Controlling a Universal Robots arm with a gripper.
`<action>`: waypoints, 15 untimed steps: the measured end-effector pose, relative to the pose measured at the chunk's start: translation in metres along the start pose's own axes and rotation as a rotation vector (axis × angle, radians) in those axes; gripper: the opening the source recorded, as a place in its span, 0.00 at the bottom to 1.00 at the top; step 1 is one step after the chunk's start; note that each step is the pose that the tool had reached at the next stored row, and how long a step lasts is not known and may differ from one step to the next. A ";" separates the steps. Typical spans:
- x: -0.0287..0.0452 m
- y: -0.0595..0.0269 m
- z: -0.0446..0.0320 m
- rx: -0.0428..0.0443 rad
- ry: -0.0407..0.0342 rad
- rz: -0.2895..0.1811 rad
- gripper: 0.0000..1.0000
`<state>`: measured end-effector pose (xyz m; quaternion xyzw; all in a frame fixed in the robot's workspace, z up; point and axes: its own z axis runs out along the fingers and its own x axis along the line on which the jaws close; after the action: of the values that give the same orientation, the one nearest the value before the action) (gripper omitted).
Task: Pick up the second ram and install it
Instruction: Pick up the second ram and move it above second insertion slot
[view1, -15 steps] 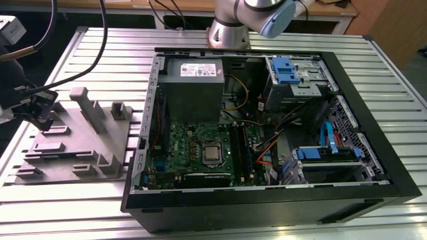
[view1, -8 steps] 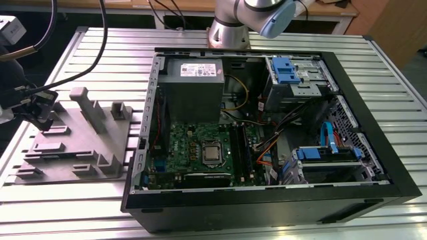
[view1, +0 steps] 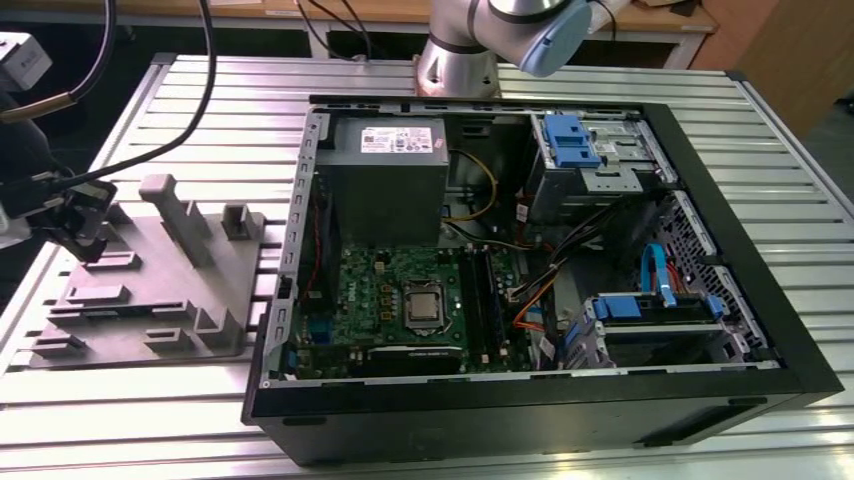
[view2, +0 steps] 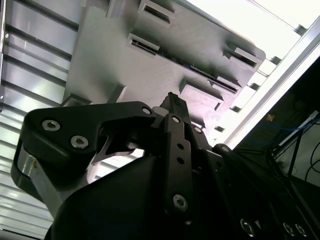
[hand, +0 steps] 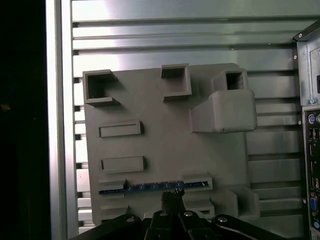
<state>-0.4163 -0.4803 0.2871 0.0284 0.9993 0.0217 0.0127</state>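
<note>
Grey moulded plastic forms the parts holder (view1: 174, 290) that lies on the ribbed aluminium table (view1: 534, 80), at the exterior view's left of the open black computer case (view1: 721, 390). In the first wrist view the second ram (hand: 150, 187) stands on its long edge in one of the holder's narrow slots, a thin dark strip with a bluish glint, set between two raised blocks near the holder's edge. The gripper (hand: 172, 197) hangs right at the middle of that strip, its dark tip touching or just beside the ram's upper edge; it is shut on nothing, not clamped on the stick. In the exterior view the gripper (view1: 83, 245) sits low over the holder's side farthest from the case, with cables trailing up from it. Inside the case the green motherboard (view1: 387, 290) lies below the grey power-supply box (view1: 387, 175), well apart from the ram. The arm's base column (view1: 461, 60) rises behind the case.
</note>
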 end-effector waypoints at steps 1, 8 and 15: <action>0.0000 0.0000 0.0002 -0.0001 0.0002 -0.006 0.10; 0.0000 -0.0001 0.0012 -0.0013 0.0045 -0.102 0.10; 0.0001 -0.0001 0.0019 -0.0042 0.0100 -0.229 0.10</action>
<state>-0.4163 -0.4803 0.2852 -0.0860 0.9960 0.0223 0.0102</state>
